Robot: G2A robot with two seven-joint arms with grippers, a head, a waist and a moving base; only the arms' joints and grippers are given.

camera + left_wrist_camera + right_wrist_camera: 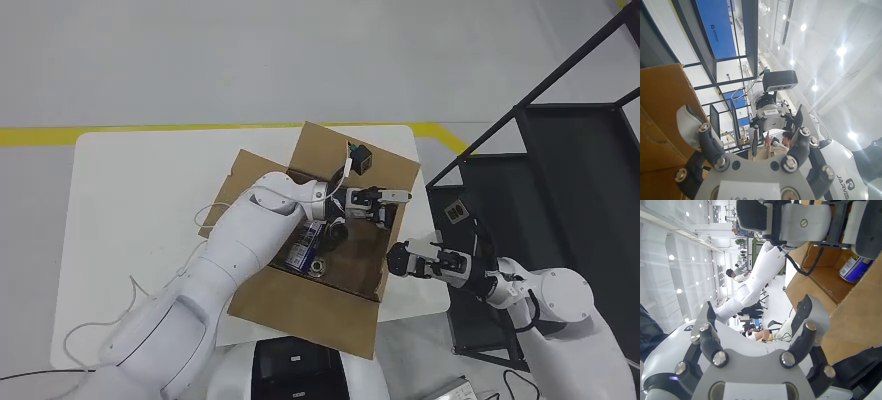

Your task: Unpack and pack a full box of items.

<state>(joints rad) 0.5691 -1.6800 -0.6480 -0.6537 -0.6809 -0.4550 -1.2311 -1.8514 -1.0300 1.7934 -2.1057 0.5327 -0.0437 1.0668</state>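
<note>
White surface (140, 200) carries one open cardboard box (310, 310) with its flaps folded outward. Inside, toward the left, I count one blue-and-white can (303, 245), apparently lying on its side. One dark round item (319, 266) sits just beside it; I cannot identify it.

I judge the can stiff and smooth, so it is likely to roll or slip. I would pinch it across the middle of its body rather than at the rims. I cannot tell its weight. The cardboard looks light, and the flaps will bend if bumped.

Over the box's right half, my left claw (397, 197) is spread wide with nothing between its pads. At the box's right edge, the right claw (399, 258) is spread and empty too.
</note>
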